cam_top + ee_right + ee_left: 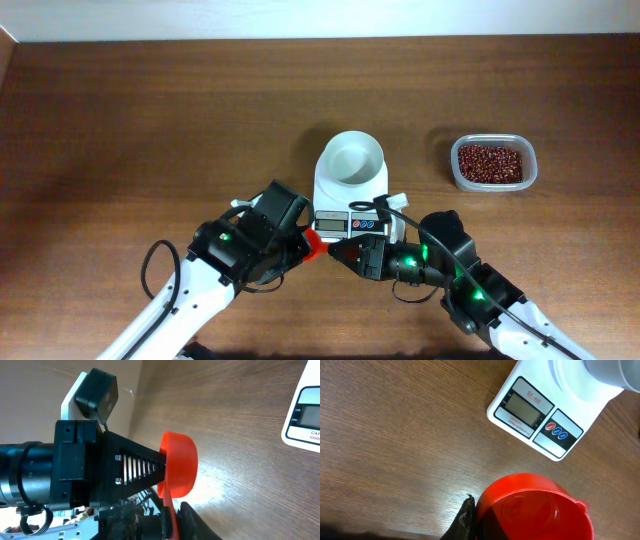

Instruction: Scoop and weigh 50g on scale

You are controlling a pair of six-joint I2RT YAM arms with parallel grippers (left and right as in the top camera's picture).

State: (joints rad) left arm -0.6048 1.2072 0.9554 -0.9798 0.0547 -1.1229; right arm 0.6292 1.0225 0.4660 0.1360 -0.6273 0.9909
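Note:
The white scale (350, 200) stands mid-table with its round white bowl (352, 158) empty. The dark red-brown beans (490, 163) lie in a clear tub at the right. Just below the scale, a red scoop (314, 244) hangs between both arms. My left gripper (303, 243) is shut on the scoop's cup; the left wrist view shows the empty cup (535, 510) beside one black finger (465, 520). My right gripper (171, 522) is closing on the scoop's thin handle (169, 505), with the cup (180, 465) above it. The left arm's slatted finger (135, 465) reaches the cup from the left.
The clear plastic tub (455, 178) sits right of the scale, apart from it. The scale's display and buttons (540, 417) face the arms. Bare wooden table (150, 130) spreads left and behind the scale. Both arms crowd the front edge.

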